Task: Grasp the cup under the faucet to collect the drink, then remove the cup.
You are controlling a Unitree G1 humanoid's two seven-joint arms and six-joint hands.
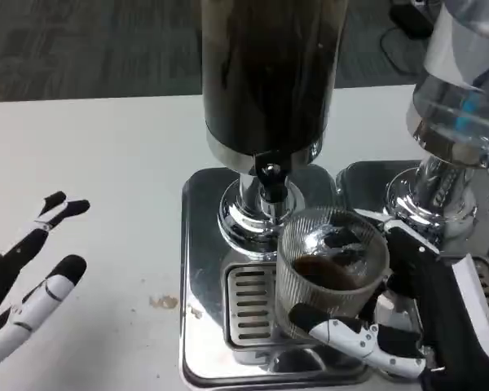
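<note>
My right robot hand (407,326) gripped the ribbed cup (330,273) of dark drink beside the faucet (269,186); my left robot hand (28,281) hovered with fingers spread, holding nothing.

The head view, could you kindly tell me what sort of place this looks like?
Probably a drinks station in an office or lab: two drink dispensers, one dark and one clear, stand on steel drip trays on a white table, with grey carpet behind.
</note>
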